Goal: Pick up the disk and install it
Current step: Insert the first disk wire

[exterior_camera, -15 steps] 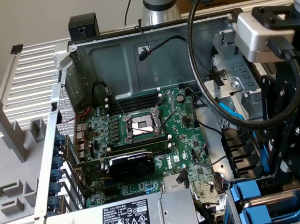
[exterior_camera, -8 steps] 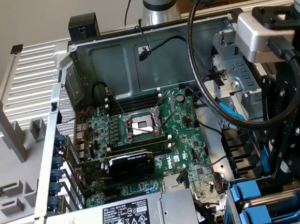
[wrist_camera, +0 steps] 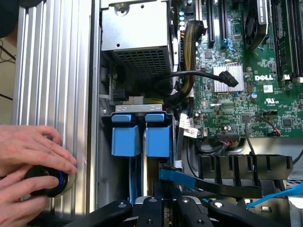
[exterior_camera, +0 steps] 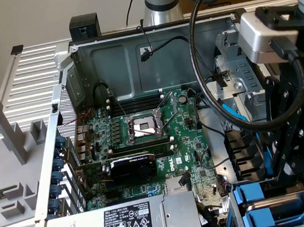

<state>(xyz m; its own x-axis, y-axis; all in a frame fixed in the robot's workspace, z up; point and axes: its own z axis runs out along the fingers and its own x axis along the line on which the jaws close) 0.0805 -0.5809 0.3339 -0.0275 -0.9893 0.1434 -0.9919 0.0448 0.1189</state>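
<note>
The gripper (exterior_camera: 288,158) is hanging directly over the blue-framed disk (exterior_camera: 252,196), which is lying at the exterior view's near right, long axis running left to right; whether the gripper is pinching anything cannot be told.

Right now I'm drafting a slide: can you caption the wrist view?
Open computer case, two blue drive carriers beside the green motherboard, a person's hands around a black knob.

Smooth plastic carriers (wrist_camera: 125,141), ribbed metal panel (wrist_camera: 52,71)
</note>
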